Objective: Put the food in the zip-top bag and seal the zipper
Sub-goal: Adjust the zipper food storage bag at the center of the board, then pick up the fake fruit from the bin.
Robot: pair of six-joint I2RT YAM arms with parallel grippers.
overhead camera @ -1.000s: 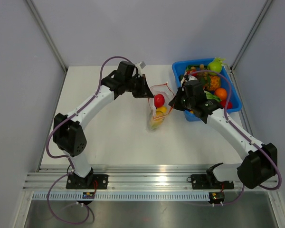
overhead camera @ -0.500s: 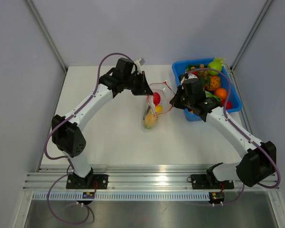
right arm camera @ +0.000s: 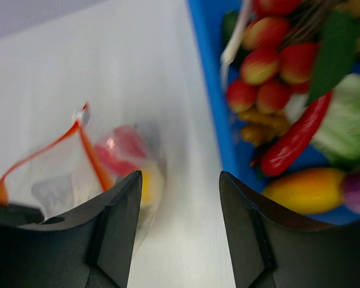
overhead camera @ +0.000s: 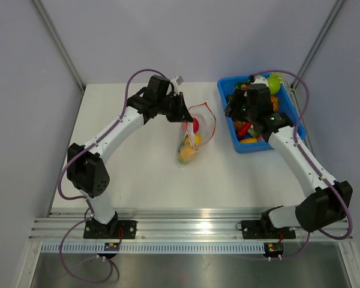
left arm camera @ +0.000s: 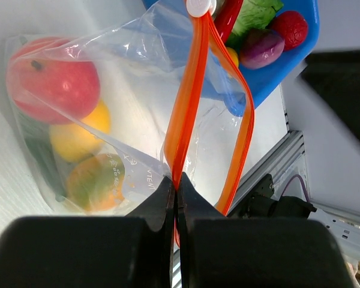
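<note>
My left hand [left arm camera: 175,186] is pinched fully shut on the zipper [left arm camera: 189,90], gripping only that thin orange strip at one end of the mouth. The zip-top bag [overhead camera: 195,135] hangs out beyond its fingertips and sags onto the bench [overhead camera: 138,162]. A red apple [left arm camera: 54,78], a yellow fruit [left arm camera: 78,135] and an orange one [left arm camera: 96,180] are already inside, bunched at the far bottom. That load is my first worry. With all of it hanging off such a narrow grip, I judge a quick lift or swing could pull the slick plastic out. The mouth is my second. The two strips bow apart only on one side and nothing holds the opposite lip, so it could fold shut or snag the next piece, spilling what is in there. Further right, my right hand [right arm camera: 180,186] is spread wide with nothing between its fingers. It sits over the blue bin [overhead camera: 252,149], with the bag off to its left. Below it the food is packed tight, a red chilli [right arm camera: 297,135] lying among berries and greens. A careless close there could catch two pieces or wedge a finger against the wall.
</note>
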